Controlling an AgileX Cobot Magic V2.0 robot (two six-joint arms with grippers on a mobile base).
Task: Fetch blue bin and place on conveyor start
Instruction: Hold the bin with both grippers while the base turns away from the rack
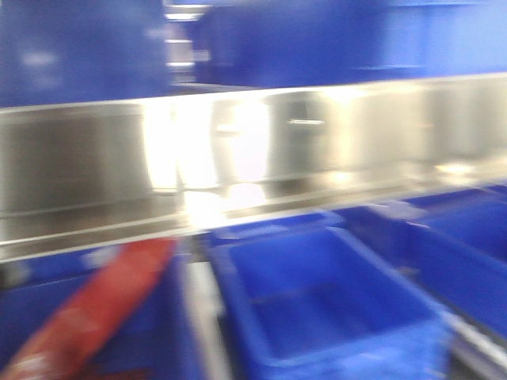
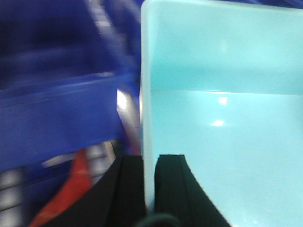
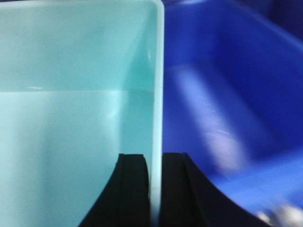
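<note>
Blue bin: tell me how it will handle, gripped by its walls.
Probably light: the blue bin looks empty inside. Likely slippery: its glossy plastic shows glare, and the left gripper and right gripper each pinch only a thin wall. Those walls may flex slightly.

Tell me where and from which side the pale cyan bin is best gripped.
Grip the blue bin by its opposite side walls, coming over the rim, one finger inside and one outside. Each wall is thin and upright, so it fits between the jaws, as the left gripper and the right gripper show.
</note>
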